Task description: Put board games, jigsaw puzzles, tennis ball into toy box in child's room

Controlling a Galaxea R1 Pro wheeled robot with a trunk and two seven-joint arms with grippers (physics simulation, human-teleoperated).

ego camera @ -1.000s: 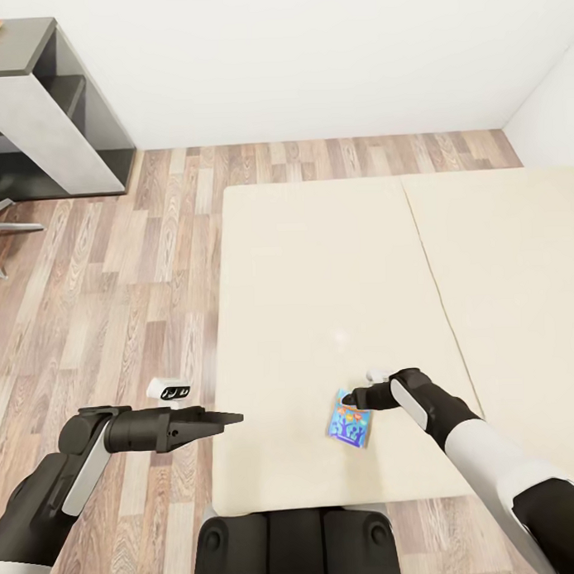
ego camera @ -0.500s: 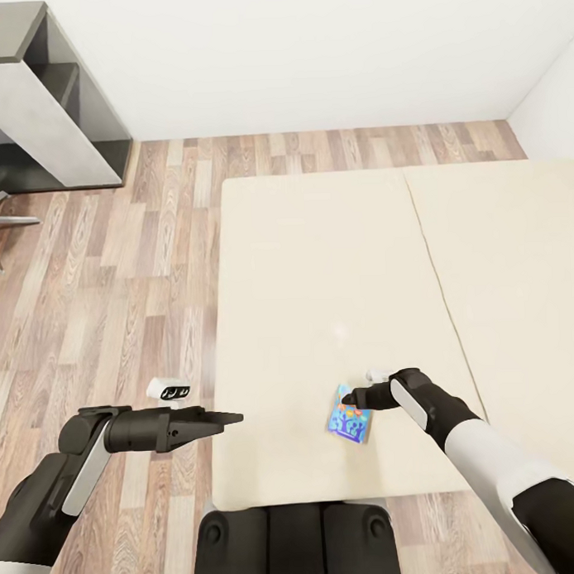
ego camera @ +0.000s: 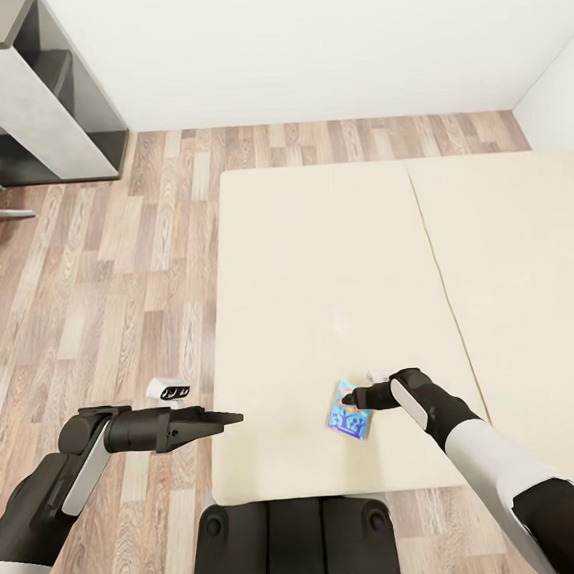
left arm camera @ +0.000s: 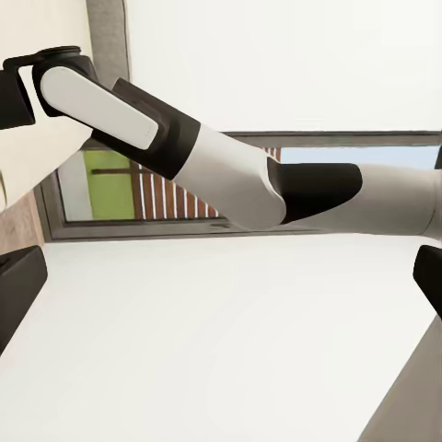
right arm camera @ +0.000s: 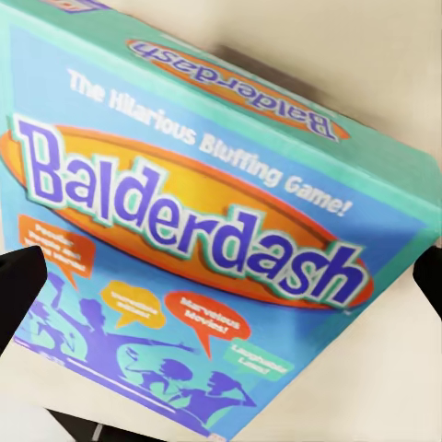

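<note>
A light-blue board game [ego camera: 349,419], lettered "Balderdash" [right arm camera: 212,249], lies flat near the front edge of the cream bed [ego camera: 319,261]. My right gripper [ego camera: 349,397] hovers at the box's far edge. In the right wrist view the right gripper [right arm camera: 221,281] is open, its dark fingertips [right arm camera: 18,285] standing wide apart with the box lid beyond them. My left gripper [ego camera: 229,419] points right at the bed's left edge, over the wood floor. It is open and holds nothing [left arm camera: 221,285]. The toy box, the table, the jigsaw puzzles and the tennis ball are out of view.
A grey shelf unit [ego camera: 41,105] stands against the white wall at the far left, with a chair leg [ego camera: 3,214] beside it. Wood-plank floor [ego camera: 113,285] runs left of the bed. A seam [ego camera: 439,265] splits the mattress. My right arm [left arm camera: 184,147] crosses the left wrist view.
The whole head view has shifted: bed and shelf slide up the picture and the box slides up slightly too, so the camera moved. Both arms keep the same pose.
</note>
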